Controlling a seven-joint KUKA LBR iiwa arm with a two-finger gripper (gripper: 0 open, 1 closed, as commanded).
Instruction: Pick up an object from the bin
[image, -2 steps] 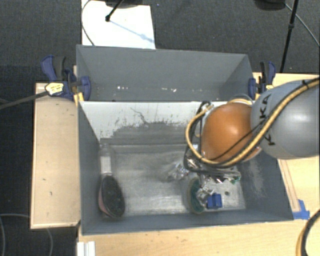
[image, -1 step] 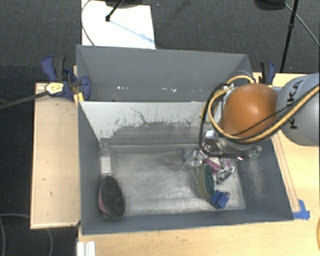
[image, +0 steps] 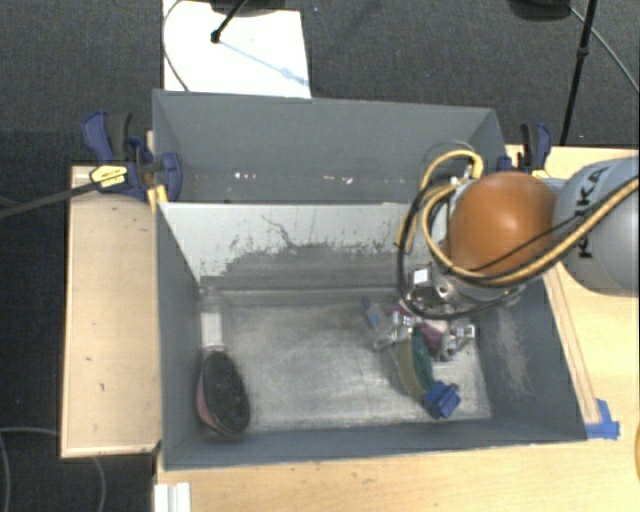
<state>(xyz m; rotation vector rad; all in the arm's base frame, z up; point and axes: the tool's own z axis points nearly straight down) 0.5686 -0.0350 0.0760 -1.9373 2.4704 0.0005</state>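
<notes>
My gripper (image: 424, 322) is low in the right half of the bin, just under the orange dome. Right below it lies a small cluster of things. A maroon piece (image: 432, 336) sits against the gripper's underside. A curved olive-green and teal thing (image: 413, 371) runs from there toward the front wall. It ends beside a small blue block (image: 441, 401). A little blue-and-silver bit (image: 377, 320) lies at the gripper's left. Whether any of these is between the jaws is hidden by the gripper's body.
A dark oval brush (image: 222, 392) with a clear handle lies in the front left corner, along the left wall. The bin's sloping walls rise close on the gripper's right and front. Cables loop round the dome.
</notes>
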